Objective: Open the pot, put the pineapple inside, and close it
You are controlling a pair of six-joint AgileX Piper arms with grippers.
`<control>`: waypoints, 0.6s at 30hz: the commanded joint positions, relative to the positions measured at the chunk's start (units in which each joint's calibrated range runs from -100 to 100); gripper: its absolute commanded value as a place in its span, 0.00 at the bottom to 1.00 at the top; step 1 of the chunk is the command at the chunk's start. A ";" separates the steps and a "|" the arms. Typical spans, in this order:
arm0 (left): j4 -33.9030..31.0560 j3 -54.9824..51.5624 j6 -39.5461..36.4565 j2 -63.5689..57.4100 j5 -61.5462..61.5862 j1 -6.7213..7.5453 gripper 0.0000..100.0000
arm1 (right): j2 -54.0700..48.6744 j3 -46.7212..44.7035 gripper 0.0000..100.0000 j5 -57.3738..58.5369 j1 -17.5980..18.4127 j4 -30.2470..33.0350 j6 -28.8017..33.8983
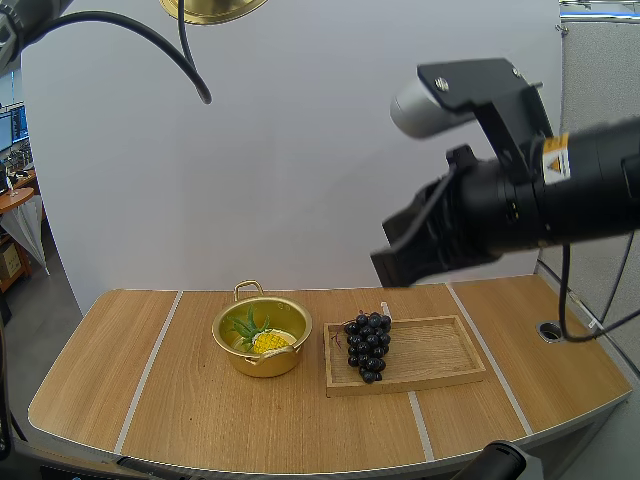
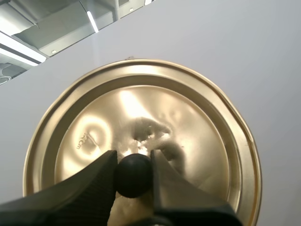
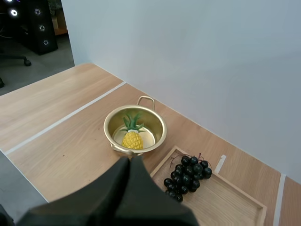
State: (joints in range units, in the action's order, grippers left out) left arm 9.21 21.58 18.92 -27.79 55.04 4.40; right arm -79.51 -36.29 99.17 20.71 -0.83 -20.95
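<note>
An open gold pot stands on the table with a yellow pineapple lying inside it. From the right wrist view the pot and the pineapple lie below my right gripper, whose fingers lie together as one dark wedge. That right gripper hangs high above the wooden tray. The gold lid is held far above the table. My left gripper is shut on the lid's black knob, with the lid spread behind it.
A wooden tray sits right of the pot, holding a bunch of dark grapes at its left end. The tray and grapes lie beside the pot. The table's right side has a round hole.
</note>
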 commanded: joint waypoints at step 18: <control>2.65 -8.46 0.47 1.81 38.50 0.09 0.00 | -8.09 -5.92 0.00 0.83 -0.30 4.41 -0.28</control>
State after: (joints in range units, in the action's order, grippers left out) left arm 9.21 20.76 18.92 -27.75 86.15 4.40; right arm -86.89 -42.02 100.00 20.58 0.75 -20.95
